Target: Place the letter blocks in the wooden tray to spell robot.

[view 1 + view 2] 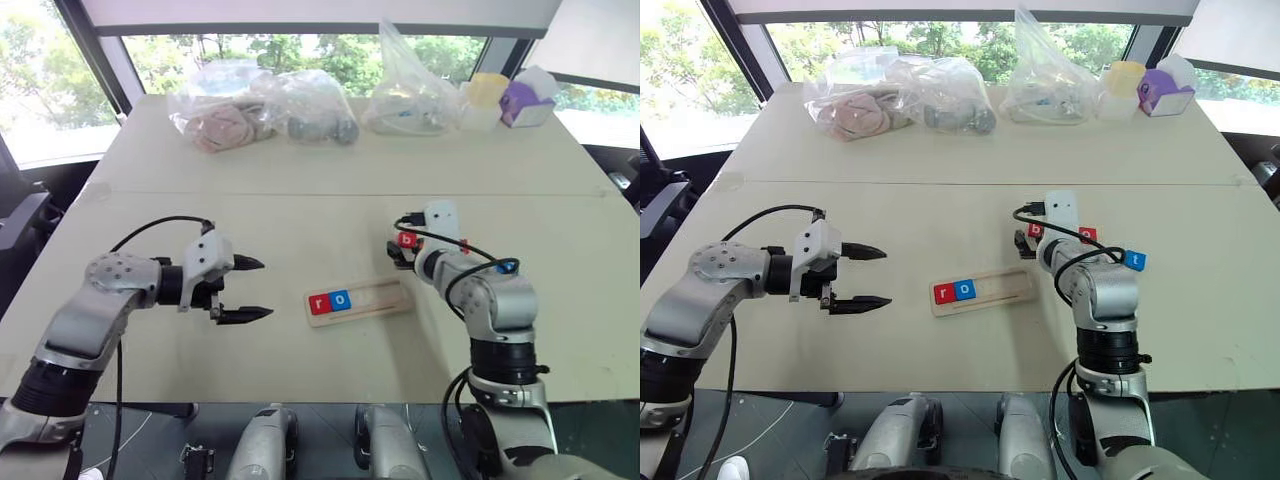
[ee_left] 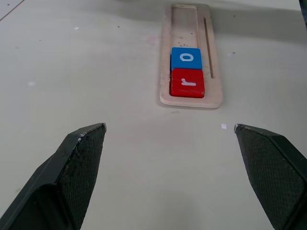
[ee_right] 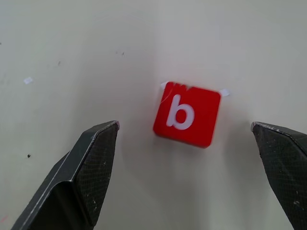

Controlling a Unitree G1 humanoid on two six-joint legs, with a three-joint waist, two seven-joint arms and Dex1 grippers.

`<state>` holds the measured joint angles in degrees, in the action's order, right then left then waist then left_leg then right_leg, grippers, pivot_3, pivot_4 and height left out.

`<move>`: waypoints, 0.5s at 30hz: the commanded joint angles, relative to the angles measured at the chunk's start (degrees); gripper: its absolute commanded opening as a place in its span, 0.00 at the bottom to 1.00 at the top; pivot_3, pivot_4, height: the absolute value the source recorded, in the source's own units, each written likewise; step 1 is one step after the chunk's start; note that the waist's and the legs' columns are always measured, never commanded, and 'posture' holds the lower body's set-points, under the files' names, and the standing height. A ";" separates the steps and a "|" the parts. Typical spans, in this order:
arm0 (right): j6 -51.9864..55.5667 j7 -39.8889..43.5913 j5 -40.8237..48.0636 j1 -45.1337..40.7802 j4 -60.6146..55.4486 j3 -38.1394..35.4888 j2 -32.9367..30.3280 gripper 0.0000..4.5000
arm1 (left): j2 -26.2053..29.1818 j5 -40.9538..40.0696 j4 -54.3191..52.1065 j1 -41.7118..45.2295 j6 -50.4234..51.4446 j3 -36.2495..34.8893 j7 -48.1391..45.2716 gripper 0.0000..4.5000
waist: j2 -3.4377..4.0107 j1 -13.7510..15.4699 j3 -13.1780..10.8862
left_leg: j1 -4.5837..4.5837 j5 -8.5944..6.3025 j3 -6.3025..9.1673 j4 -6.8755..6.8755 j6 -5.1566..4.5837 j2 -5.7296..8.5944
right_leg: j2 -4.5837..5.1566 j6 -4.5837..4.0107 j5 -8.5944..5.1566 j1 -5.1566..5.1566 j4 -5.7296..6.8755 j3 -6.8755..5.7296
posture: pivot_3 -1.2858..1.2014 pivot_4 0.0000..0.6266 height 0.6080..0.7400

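Nearest our wrist lens, the right pincer point(image 3: 184, 129) stands spread wide and empty, and the red "b" block point(image 3: 187, 115) lies flat on the tabletop point(image 1: 300, 220) straight ahead between its two fingers, closer to neither by much and touched by neither. We judge this tile light, stiff and smooth-faced, so it may skid if nudged from one side; we would take it by two opposite edges, squarely, low to the surface.

Ahead of our left pincer point(image 2: 170, 143), likewise spread and holding nothing, the wooden tray point(image 2: 191, 98) lies lengthwise, near but apart from the fingertips. Its groove holds the red "r" block point(image 2: 187, 83) at the end nearest that pincer and the blue "o" block point(image 2: 186, 58) touching it just beyond; the remaining groove past them is bare, so three letters are not yet placed.

Beside the right arm, a blue block point(image 1: 1135, 260) and another red block point(image 1: 1087, 235) wait on the tabletop, behind and to the outside of the pincer; their letters we cannot read.
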<state>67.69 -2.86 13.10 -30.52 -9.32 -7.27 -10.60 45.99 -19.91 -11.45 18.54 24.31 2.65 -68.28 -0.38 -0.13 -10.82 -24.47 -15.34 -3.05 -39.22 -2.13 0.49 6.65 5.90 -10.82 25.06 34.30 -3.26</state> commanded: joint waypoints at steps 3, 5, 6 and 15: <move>0.72 -1.35 -1.88 -1.40 0.11 0.64 1.88 1.00 | 0.65 -0.83 -1.90 0.00 -0.50 -1.42 0.79 0.99 | 0.00 -0.69 0.00 | 0.00 0.00 0.00 0.00 0.00 0.00 | 0.00 0.16 0.09 -0.01 0.00 0.00 | 0.52 0.24 1.00; 0.29 -1.43 -2.30 -1.75 0.75 0.87 2.45 1.00 | 0.79 -1.17 -2.21 -0.10 -0.04 -1.98 1.24 0.99 | 0.00 -0.79 0.00 | 0.01 0.00 0.00 0.02 0.00 0.00 | -0.02 0.17 0.09 0.00 0.01 0.00 | 0.52 0.24 1.00; -0.13 -1.59 -2.61 -2.14 1.44 0.91 2.82 1.00 | 0.83 -1.32 -2.26 -0.13 0.10 -2.21 1.44 0.99 | 0.00 -0.83 0.00 | 0.02 0.00 0.01 0.03 0.00 0.00 | -0.03 0.17 0.09 0.00 0.01 0.00 | 0.52 0.24 1.00; -4.17 -2.54 -4.08 -7.01 10.51 -1.01 5.53 0.82 | 0.91 -1.74 -5.28 -2.71 0.77 -2.80 3.64 1.00 | 0.00 -1.07 0.01 | 0.09 0.05 0.02 0.03 0.08 -0.03 | -0.07 0.16 0.09 -0.02 0.05 0.01 | 0.52 0.24 1.00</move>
<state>64.30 -5.38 8.97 -36.71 -0.23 -7.63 -5.83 46.20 -20.77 -14.69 15.90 24.93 1.26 -65.18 -0.38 -1.20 -10.81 -24.38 -15.28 -3.01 -39.19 -2.04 0.45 6.58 6.06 -10.73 25.05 34.35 -3.25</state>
